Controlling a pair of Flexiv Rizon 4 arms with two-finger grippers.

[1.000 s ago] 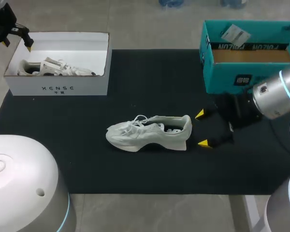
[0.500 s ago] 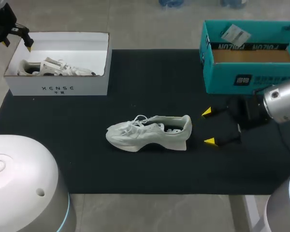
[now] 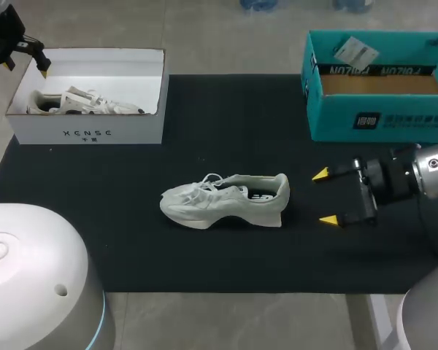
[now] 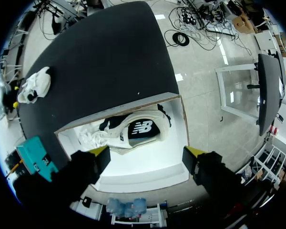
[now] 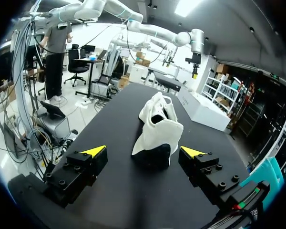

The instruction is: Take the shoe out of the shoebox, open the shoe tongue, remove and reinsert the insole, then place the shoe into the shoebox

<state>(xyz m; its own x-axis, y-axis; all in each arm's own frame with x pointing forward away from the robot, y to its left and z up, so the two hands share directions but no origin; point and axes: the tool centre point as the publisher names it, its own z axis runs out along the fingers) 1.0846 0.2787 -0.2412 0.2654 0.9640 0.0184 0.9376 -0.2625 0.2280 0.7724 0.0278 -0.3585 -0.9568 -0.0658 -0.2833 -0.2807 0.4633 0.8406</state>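
On the black mat (image 3: 204,109), the shoe (image 3: 226,200) stands on its sole, heel toward the right gripper (image 3: 327,197), whose fingers are spread, near but apart. A teal box (image 3: 379,117) stands behind this gripper. The left wrist view shows the left gripper (image 4: 145,157), also spread, above the white shoebox (image 3: 29,131), which holds a second shoe (image 4: 133,131).

I see a black worktop (image 3: 226,124). A white shoe (image 3: 226,200) sits upright near its middle, toe toward my left. A white shoebox (image 3: 87,135) rests on the far left corner, a teal box (image 3: 379,117) on the far right.
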